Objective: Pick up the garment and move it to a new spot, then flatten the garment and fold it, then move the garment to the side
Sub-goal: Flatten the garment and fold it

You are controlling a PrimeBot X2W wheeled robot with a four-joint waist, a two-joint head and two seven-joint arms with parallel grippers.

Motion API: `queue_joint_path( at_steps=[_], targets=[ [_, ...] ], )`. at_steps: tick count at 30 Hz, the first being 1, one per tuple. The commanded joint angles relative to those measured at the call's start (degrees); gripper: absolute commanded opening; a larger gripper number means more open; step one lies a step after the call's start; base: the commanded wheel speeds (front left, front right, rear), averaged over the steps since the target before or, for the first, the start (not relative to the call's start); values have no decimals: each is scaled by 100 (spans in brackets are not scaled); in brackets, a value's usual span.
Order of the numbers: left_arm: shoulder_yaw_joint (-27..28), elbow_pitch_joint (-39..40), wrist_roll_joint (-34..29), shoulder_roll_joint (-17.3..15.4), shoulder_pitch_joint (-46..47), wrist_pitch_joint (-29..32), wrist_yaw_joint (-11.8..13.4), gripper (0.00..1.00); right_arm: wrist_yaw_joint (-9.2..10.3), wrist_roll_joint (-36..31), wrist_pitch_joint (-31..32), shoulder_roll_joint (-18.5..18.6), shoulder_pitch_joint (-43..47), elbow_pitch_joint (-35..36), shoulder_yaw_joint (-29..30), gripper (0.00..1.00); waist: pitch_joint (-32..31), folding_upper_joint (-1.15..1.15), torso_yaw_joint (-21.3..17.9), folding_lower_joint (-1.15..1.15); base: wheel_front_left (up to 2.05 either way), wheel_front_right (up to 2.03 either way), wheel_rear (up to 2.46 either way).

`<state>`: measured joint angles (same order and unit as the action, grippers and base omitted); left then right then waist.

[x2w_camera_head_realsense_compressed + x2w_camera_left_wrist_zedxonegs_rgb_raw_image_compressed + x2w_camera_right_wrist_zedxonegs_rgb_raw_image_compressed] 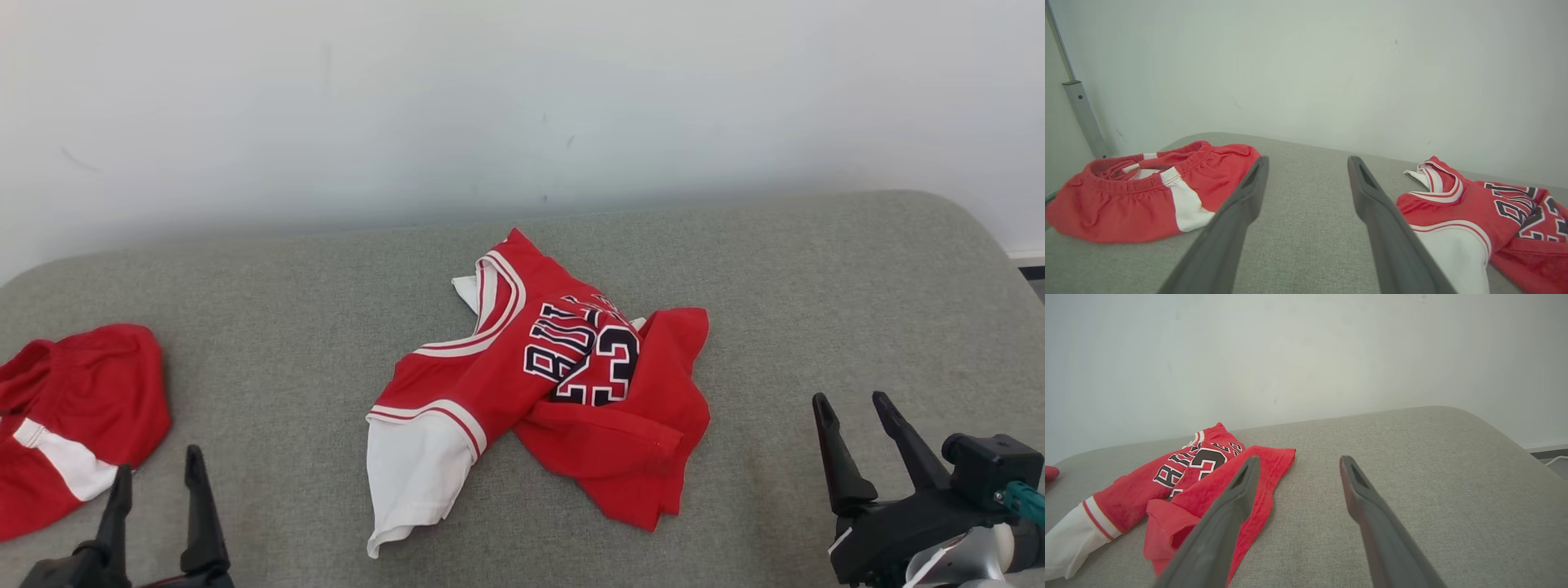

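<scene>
Garment (555,384): a red jersey with white trim, black lettering and a white sleeve, lying crumpled at the centre of the grey fabric-covered surface (816,286). The left end effector (157,461) is open and empty, positioned near the front edge between the garment and a pair of red shorts (82,408). The right end effector (851,398) is open and empty, positioned to the garment's right, clear of the cloth.

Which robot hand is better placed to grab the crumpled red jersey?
Probably the right. The right gripper, open, sits nearer the jersey, by its red hem. The left gripper is open too, but it sits by the red shorts, farther away.
</scene>
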<state>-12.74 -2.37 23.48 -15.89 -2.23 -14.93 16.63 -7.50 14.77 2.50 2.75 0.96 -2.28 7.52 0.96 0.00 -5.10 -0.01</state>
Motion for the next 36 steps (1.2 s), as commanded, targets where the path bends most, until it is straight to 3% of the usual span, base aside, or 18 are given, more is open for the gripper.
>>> queue_joint_path(
  at_steps=[1, 4, 11, 15, 28, 36],
  targets=[
    [54, 44, -40, -11, -62, -35, 4, 100, 2, -29, -30, 9, 7, 13, 27, 100, -11, 0, 0, 1, 0, 0, 0],
    [255, 140, -58, 5, -137, -35, 37, 100, 2, 8, -36, 8, 26, -1, 65, 100, -37, 0, 9, 1, 0, 0, 0],
    [157, 108, -164, -401, -225, 99, -406, 100, 2, -21, -12, 11, 48, -21, 66, 100, -75, 0, 56, 1, 0, 0, 0],
    [247, 189, -27, -574, -278, 195, -537, 100, 2, -67, 29, 9, 31, 2, 85, 100, -93, 0, 85, 1, 0, 0, 0],
    [533, 382, 85, -596, -561, 81, -367, 100, 2, -145, 116, 9, 39, 74, 73, 100, -122, 0, 131, 1, 0, 0, 0],
    [475, 443, 127, -640, -593, 113, -445, 100, 2, -181, 241, 9, 67, 111, 24, 100, -144, 0, 137, 1, 0, 0, 0]
  ],
)
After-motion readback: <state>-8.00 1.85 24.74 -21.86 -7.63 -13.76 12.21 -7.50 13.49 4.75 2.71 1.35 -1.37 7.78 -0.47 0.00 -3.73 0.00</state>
